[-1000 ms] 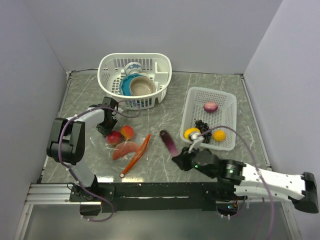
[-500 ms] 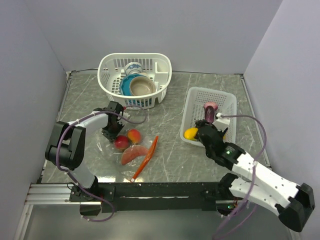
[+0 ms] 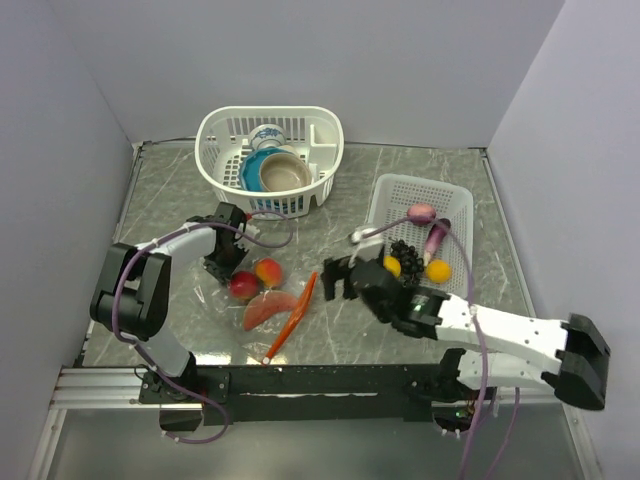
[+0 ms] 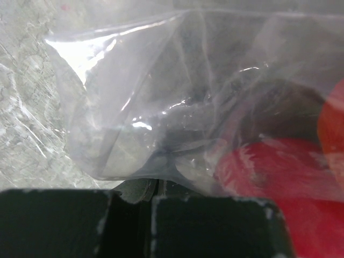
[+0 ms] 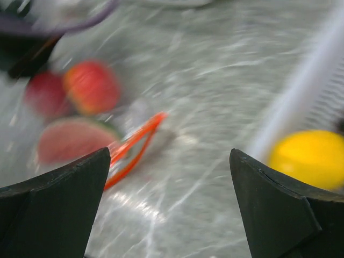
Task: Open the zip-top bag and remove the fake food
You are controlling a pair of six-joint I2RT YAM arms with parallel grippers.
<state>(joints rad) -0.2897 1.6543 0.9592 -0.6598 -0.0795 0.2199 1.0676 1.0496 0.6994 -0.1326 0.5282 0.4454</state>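
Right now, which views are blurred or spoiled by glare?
Right wrist view: motion-smeared, the yellow fruit and the zip-top bag soft, only the right pincer's fingers crisp. Left wrist view: white glare on the bag, red fruit out of focus. Top external view: sharp, evenly lit.

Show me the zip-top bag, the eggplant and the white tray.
zip-top bag (image 3: 292,316): top view, on its red-orange zip strip.
eggplant (image 3: 437,237): top view, middle of its purple body.
white tray (image 3: 405,192): top view, bare floor at far end.

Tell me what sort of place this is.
Likely a robot test cell, not a kitchen: plain grey walls box in the table, and a left arm and right arm handle fake food.
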